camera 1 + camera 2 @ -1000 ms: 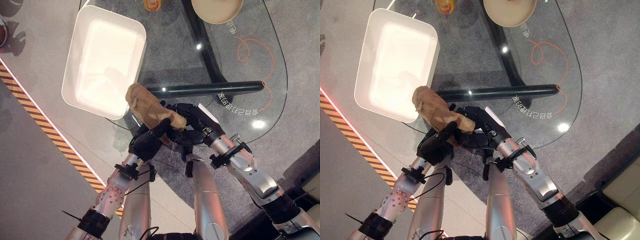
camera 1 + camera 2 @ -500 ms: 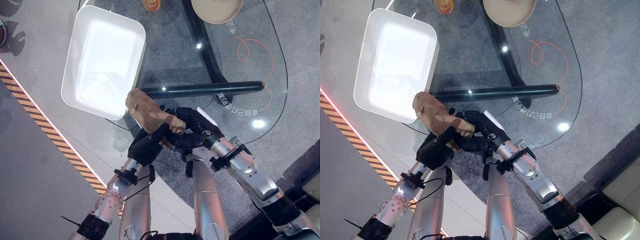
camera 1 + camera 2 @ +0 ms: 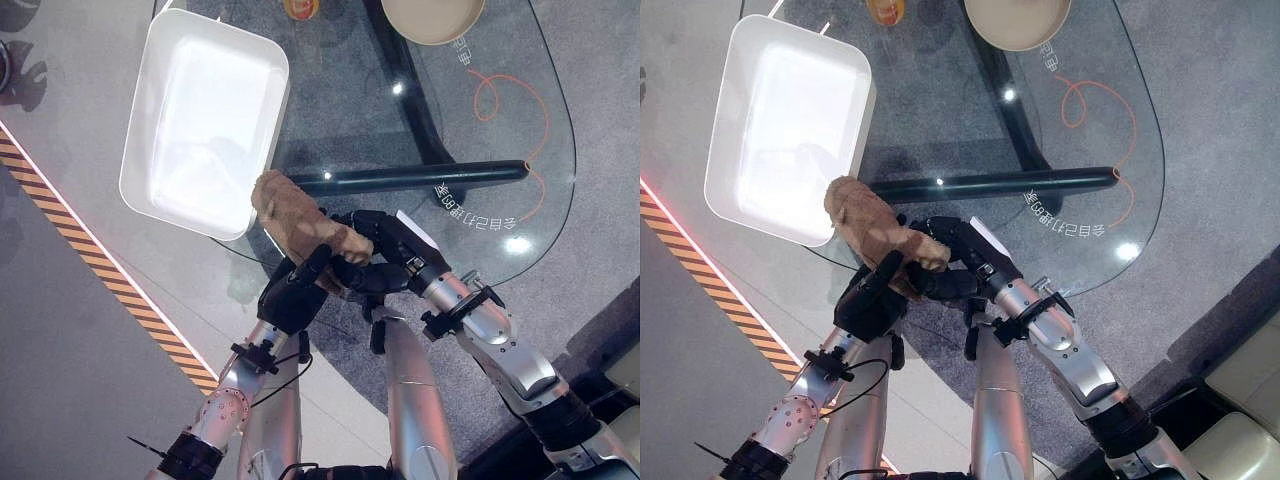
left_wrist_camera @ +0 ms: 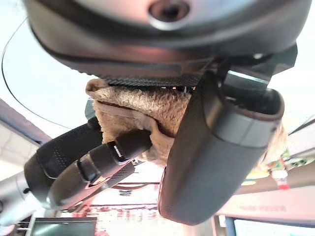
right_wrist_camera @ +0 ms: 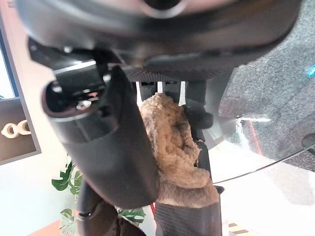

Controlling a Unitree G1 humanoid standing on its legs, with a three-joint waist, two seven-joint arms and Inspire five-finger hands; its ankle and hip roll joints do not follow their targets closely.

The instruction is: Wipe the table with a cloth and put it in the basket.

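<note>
Cloth is held up at the near edge of the glass worktop, long axis pointing toward the white basket just beyond its free end. Right hand is clamped on the near end; left hand has fingers around it too, not yet closed. Left is nearer the basket.

**Bright overhead light, glare on glass**

We are seeing strong light falling from above: small lamp reflections are glinting on the glass table, and the white basket is glowing, nearly washed out inside. In the wrist views, backgrounds are blowing out white while the near dark casings are blurring.
</note>
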